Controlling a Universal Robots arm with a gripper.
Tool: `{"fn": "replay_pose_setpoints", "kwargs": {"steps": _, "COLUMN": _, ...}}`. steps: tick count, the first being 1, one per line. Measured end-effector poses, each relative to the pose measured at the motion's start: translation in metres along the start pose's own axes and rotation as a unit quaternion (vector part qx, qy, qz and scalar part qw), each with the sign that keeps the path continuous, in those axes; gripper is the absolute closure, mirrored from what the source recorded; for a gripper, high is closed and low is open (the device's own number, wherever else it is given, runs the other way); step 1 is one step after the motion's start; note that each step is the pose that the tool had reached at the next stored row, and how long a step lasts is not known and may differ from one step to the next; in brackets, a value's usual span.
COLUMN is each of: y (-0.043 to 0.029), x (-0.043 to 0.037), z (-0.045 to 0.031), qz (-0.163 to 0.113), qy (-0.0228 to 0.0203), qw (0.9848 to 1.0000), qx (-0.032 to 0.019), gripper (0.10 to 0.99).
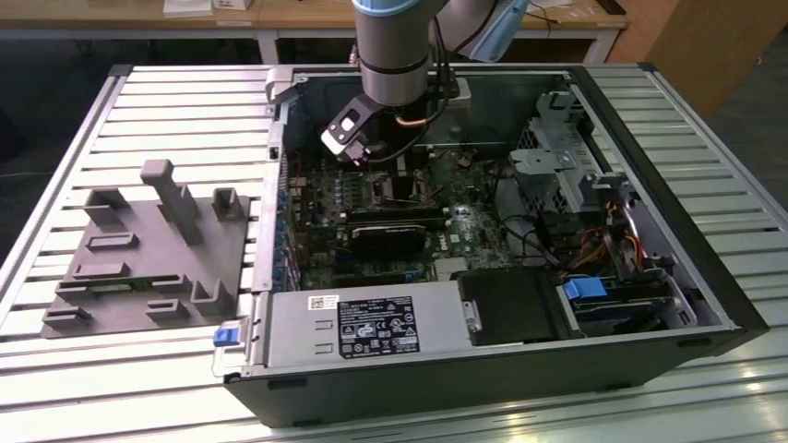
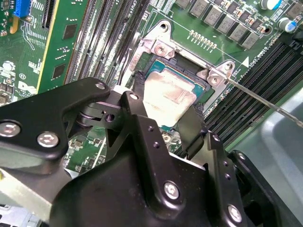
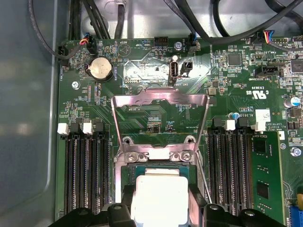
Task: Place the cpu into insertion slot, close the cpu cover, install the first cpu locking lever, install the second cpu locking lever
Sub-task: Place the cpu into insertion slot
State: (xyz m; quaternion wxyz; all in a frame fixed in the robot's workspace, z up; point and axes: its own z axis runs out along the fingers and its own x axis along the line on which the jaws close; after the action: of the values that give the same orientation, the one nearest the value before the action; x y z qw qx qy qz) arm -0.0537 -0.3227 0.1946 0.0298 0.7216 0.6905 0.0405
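Right now my gripper (image 2: 165,111) pinches the chip (image 2: 166,92) by two opposite edges, at the socket (image 2: 158,47), cover (image 3: 161,97) flipped up; it's light, stiff, likely delicate underneath, so I'd hold edges only

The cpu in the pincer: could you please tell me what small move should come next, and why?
Probably lower it straight down, gently: the pincer grips the cpu over the insertion slot, and the cpu cover stands open.
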Motion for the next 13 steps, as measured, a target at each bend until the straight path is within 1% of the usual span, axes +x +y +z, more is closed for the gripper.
{"fn": "replay_pose_setpoints", "kwargs": {"steps": 4, "y": 0.0001, "x": 0.0000, "z": -0.0014, "qz": 0.000, "qy": 0.0003, "qw": 1.0000, "qx": 0.0001, "gripper": 0.557}}
{"fn": "replay_pose_setpoints", "kwargs": {"steps": 5, "y": 0.0002, "x": 0.0000, "z": -0.0015, "qz": 0.000, "qy": 0.0012, "qw": 1.0000, "qx": 0.0000, "gripper": 0.557}}
{"fn": "replay_pose_setpoints", "kwargs": {"steps": 9, "y": 0.0002, "x": 0.0000, "z": -0.0015, "qz": -0.002, "qy": 0.0091, "qw": 1.0000, "qx": 0.0005, "gripper": 0.557}}
{"fn": "replay_pose_setpoints", "kwargs": {"steps": 11, "y": 0.0001, "x": 0.0000, "z": -0.0015, "qz": -0.006, "qy": 0.0114, "qw": 0.9999, "qx": 0.0006, "gripper": 0.557}}
{"fn": "replay_pose_setpoints", "kwargs": {"steps": 13, "y": 0.0002, "x": 0.0000, "z": -0.0013, "qz": -0.008, "qy": 0.0121, "qw": 0.9999, "qx": 0.0006, "gripper": 0.557}}
